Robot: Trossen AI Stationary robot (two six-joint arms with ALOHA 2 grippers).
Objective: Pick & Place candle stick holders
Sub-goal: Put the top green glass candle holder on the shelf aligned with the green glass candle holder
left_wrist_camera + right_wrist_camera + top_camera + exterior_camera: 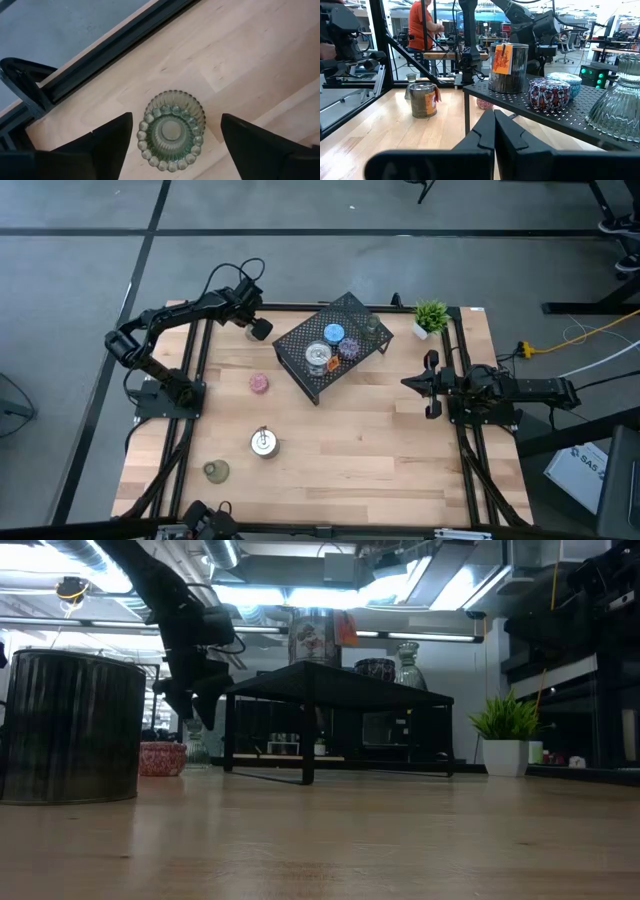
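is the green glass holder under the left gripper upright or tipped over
Upright: the left wrist view looks straight down into the green glass holder, its beaded rim a full circle on the table.

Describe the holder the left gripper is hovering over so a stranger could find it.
Start at the black mesh rack, then look off its far left corner, near the table's back edge. There, between the open fingers of the left gripper, stands a green ribbed glass holder with a beaded rim, alone on bare wood.
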